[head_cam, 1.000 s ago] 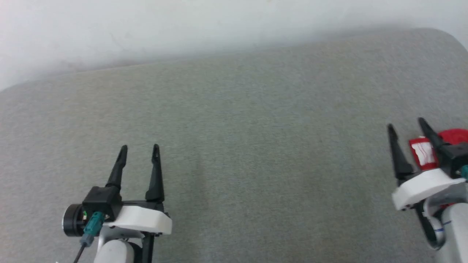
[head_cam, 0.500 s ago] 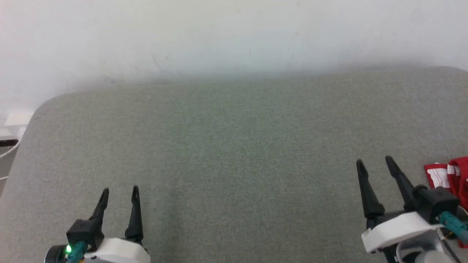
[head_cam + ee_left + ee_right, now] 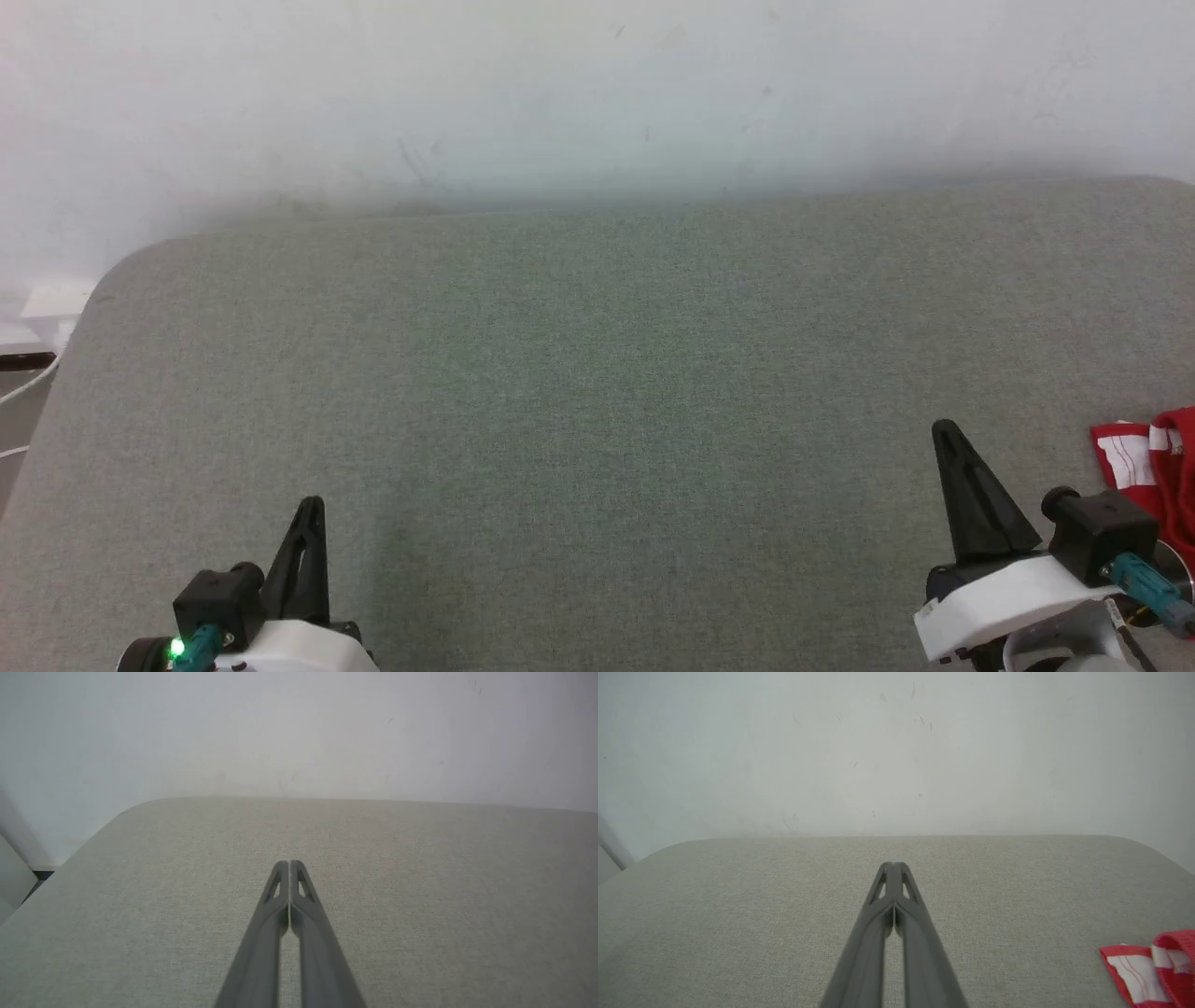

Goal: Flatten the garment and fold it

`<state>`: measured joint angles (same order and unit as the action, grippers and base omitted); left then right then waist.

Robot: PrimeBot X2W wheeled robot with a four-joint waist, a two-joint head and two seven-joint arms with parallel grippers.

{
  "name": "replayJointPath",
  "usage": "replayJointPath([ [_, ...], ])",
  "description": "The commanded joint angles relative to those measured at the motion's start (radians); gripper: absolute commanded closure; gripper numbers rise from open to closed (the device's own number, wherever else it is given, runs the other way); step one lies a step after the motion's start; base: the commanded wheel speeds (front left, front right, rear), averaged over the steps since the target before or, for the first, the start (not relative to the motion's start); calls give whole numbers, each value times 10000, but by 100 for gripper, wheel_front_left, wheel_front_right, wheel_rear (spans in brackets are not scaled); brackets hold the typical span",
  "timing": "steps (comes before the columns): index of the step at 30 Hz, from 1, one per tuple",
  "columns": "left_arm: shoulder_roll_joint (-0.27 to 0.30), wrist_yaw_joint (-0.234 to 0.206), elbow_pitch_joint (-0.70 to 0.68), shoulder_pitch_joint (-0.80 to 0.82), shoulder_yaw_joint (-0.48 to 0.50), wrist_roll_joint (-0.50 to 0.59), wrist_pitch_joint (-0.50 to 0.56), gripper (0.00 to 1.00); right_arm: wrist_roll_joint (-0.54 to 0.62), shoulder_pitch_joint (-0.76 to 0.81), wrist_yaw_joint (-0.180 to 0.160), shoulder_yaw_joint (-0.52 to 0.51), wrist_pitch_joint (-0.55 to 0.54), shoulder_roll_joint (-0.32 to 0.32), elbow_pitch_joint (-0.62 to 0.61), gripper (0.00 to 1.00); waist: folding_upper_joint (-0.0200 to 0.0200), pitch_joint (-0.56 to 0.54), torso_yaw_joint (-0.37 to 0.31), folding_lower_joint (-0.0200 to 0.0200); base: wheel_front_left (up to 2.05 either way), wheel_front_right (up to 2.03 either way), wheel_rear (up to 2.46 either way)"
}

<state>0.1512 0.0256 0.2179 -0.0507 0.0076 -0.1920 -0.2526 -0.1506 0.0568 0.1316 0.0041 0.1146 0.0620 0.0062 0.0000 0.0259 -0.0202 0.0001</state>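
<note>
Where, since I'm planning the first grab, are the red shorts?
In the head view the shorts lie at the right edge of the grey surface, just right of the right pincer.

- On the left end effector (image 3: 311, 511): 2 long dark tapered fingers (image 3: 261, 952) with small triangular cut-outs near the tips, and a white moulded mount (image 3: 299, 649).
- Beside it: a black camera block (image 3: 219, 597) with a green light (image 3: 175, 646).
- The right end effector (image 3: 947, 431): same build, with a teal plug (image 3: 1144, 577).

garment (image 3: 1162, 467): on table (image 3: 597, 373), far right | wall (image 3: 597, 93): behind table
</note>
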Motion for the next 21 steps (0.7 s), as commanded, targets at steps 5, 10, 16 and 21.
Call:
replayJointPath([
  [5, -65, -18, -132, 34, -5, 132, 149, 100, 105, -40, -1, 1, -78, -15, -11, 100, 0, -13, 9, -1, 0, 0, 0],
  [10, -105, -28, -220, 55, -8, 209, 252, 100, 165, -62, -1, -1, -124, -20, -14, 100, 0, -23, 17, -1, 0, 0, 0],
  [16, -146, -38, -308, 75, -11, 286, 354, 100, 226, -85, -1, -3, -170, -24, -16, 100, 0, -34, 26, -1, 0, 0, 0],
  [21, -187, -49, -396, 95, -14, 363, 456, 100, 286, -108, -2, -5, -216, -28, -18, 100, 0, -44, 34, -1, 0, 0, 0],
])
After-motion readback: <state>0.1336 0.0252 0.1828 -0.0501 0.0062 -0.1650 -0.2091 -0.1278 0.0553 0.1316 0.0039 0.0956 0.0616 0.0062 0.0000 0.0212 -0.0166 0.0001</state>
